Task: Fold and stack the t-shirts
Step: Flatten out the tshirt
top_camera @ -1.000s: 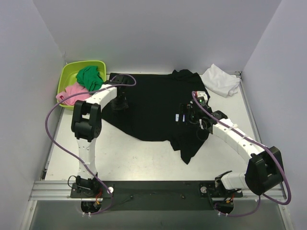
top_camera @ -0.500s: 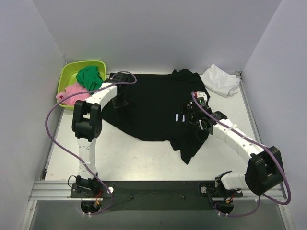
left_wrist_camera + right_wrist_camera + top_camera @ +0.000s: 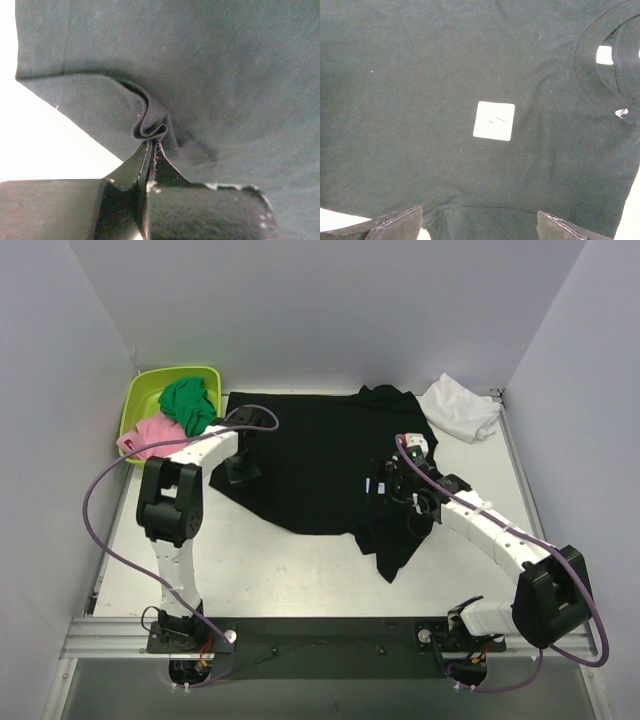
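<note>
black t-shirt (image 3: 320,455): edge fold pinched by fully closed left gripper (image 3: 150,146) | right gripper (image 3: 480,226): spread wide, nothing held

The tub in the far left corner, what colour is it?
The tub is lime green. It shows clearest in the overhead view.

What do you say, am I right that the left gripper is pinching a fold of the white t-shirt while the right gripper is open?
No: the left wrist view shows the left gripper pinching a fold of the black t-shirt. The right gripper is open.
</note>
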`<control>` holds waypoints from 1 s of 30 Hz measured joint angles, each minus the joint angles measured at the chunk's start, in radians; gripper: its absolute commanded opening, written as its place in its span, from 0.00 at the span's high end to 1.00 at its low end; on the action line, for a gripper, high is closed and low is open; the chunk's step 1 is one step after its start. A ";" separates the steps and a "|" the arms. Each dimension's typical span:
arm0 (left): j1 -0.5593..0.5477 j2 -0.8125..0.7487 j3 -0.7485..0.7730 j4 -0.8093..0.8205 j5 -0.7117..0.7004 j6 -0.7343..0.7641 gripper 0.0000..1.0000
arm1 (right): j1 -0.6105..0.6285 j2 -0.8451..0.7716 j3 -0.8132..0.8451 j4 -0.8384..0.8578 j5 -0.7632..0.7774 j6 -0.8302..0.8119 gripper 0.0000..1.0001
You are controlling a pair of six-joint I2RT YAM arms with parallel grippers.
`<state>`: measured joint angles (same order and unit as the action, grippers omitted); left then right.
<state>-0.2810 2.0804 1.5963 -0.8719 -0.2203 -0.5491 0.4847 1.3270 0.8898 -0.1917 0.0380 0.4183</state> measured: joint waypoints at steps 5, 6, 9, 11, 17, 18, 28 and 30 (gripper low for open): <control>0.000 -0.151 -0.163 0.018 -0.007 -0.020 1.00 | 0.021 -0.034 -0.011 -0.005 0.000 0.003 0.00; 0.000 -0.187 -0.193 0.018 -0.007 -0.024 1.00 | 0.029 -0.045 -0.015 -0.008 0.001 0.005 0.01; 0.000 -0.283 -0.268 0.026 -0.008 -0.039 1.00 | 0.056 -0.084 -0.028 -0.015 0.007 0.010 0.01; 0.000 -0.342 -0.312 0.027 -0.008 -0.050 1.00 | 0.074 -0.111 -0.041 -0.020 0.012 0.016 0.01; 0.000 -0.514 -0.462 0.032 -0.011 -0.095 0.99 | 0.142 -0.209 -0.066 -0.059 0.048 0.037 0.00; 0.000 -0.531 -0.477 0.032 -0.011 -0.100 0.86 | 0.156 -0.224 -0.066 -0.064 0.055 0.042 0.01; 0.000 -0.793 -0.653 0.032 0.013 -0.204 0.03 | 0.266 -0.283 -0.068 -0.132 0.135 0.076 0.00; 0.000 -0.858 -0.666 0.031 0.017 -0.216 0.02 | 0.272 -0.284 -0.074 -0.143 0.147 0.079 0.00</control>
<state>-0.2810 1.2228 0.9306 -0.8406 -0.2035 -0.7647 0.7567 1.0431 0.8162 -0.3344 0.1852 0.4976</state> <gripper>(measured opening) 0.974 0.996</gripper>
